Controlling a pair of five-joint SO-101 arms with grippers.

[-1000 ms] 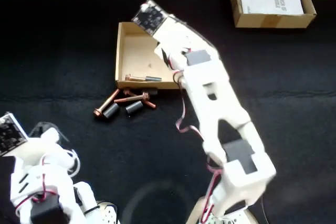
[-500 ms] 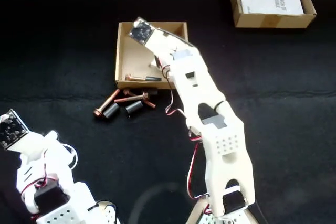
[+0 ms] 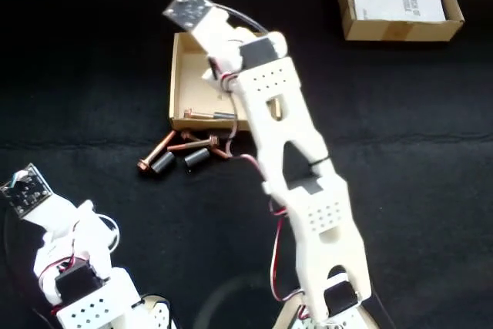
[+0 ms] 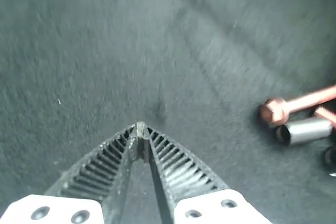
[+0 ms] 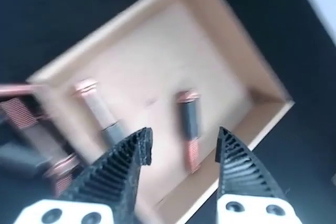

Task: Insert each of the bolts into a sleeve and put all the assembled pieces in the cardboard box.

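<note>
The right end effector (image 5: 181, 142) hangs wide open with nothing in it, over the inside of the cardboard box (image 5: 157, 40). Down on the box floor, framed by its spread fingers, lies one assembled piece (image 5: 188, 121), a bolt run through a dark sleeve. A second assembled piece (image 5: 98, 109) lies closer to one wall. The two are apart, with bare cardboard around them.

The right arm (image 3: 300, 159) stretches up the middle of the table (image 3: 92, 75) and covers the box's right side. Just outside the box's near wall the loose bolts (image 3: 157, 152) and sleeves (image 3: 163, 162) sit bunched together.

The left end effector (image 4: 140, 130) is closed tight on nothing, low over bare black table. The nearest bolt (image 4: 294, 106) and nearest sleeve (image 4: 307, 129) lie off to one side, well apart from its tips. There is open room between them. Another box (image 3: 400, 30) sits at the far corner.
</note>
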